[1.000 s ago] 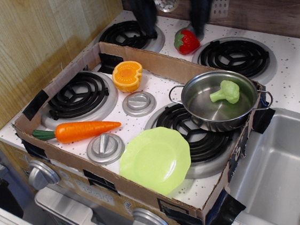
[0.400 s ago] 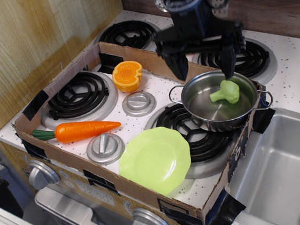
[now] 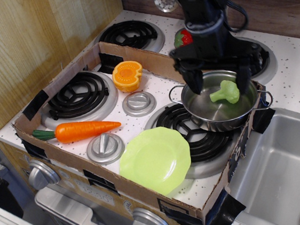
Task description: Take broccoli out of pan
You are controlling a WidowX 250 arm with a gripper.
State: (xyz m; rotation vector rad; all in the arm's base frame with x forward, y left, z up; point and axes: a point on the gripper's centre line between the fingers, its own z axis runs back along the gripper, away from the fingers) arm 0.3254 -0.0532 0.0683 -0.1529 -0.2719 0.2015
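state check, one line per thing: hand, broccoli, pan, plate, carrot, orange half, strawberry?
hand: open, fingers straddling the pan, nothing held
broccoli: lying inside the pan, ungrasped
pan: upright on the front right burner
plate: lying tilted against the burner, nothing on it
carrot: lying on its side
orange half: cut face up
strawberry: partly hidden behind the arm

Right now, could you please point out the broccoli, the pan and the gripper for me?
broccoli point(image 3: 226, 91), the only camera view, on its bumpy head.
pan point(image 3: 215, 123), same view, on its shiny front wall.
gripper point(image 3: 219, 83), same view, midway between its two dark fingertips, which are spread open.
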